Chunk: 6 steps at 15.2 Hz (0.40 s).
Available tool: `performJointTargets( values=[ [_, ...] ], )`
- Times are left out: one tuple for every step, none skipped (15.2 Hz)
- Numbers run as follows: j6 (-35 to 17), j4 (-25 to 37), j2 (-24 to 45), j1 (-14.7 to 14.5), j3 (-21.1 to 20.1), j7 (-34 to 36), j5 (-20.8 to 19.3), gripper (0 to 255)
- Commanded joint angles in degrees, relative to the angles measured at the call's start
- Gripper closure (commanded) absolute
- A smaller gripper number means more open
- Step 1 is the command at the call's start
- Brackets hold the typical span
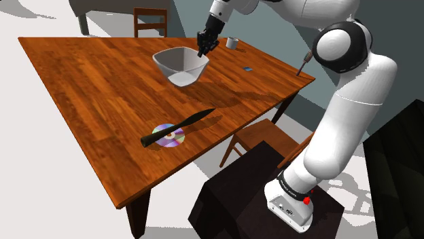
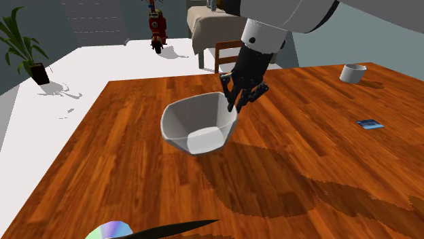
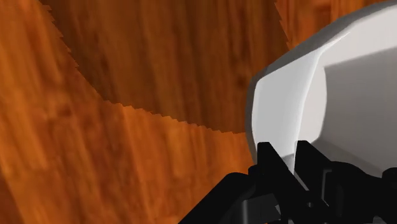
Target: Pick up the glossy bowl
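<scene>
The glossy bowl (image 1: 180, 66) is white with angular, faceted walls and is held in the air above the wooden table (image 1: 81, 75). My black gripper (image 1: 202, 51) comes down on the rim nearest the arm and is shut on that rim. From the second exterior view the bowl (image 2: 199, 124) tips slightly, with the gripper (image 2: 234, 105) clasping its far right edge. In the wrist view the fingers (image 3: 267, 159) pinch the thin white wall of the bowl (image 3: 331, 95) between them, one inside and one outside. The bowl's base is clear of the table.
A shiny disc (image 1: 168, 135) and a black knife (image 1: 178, 127) lie near the table's front edge. A small white cup (image 1: 232, 42) and a blue card (image 1: 249, 69) sit toward the far right. Chairs (image 1: 261, 139) stand at the table's sides.
</scene>
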<state>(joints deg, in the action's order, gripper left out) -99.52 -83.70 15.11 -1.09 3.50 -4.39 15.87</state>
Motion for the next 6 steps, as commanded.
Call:
performJointTargets(
  values=[
    [1.9,2.5,0.5,0.0,0.0,0.6,0.0,255],
    [2.7,3.4,0.6,0.0,0.0,0.8,-0.1,255],
    [3.5,4.4,0.7,0.1,0.0,0.9,-0.1,255],
    [4.3,5.4,0.9,0.1,0.0,1.1,-0.1,255],
    [4.4,5.5,0.9,0.1,0.0,1.2,-0.1,255],
    [4.4,5.5,0.9,0.1,0.0,1.2,-0.1,255]
  ],
)
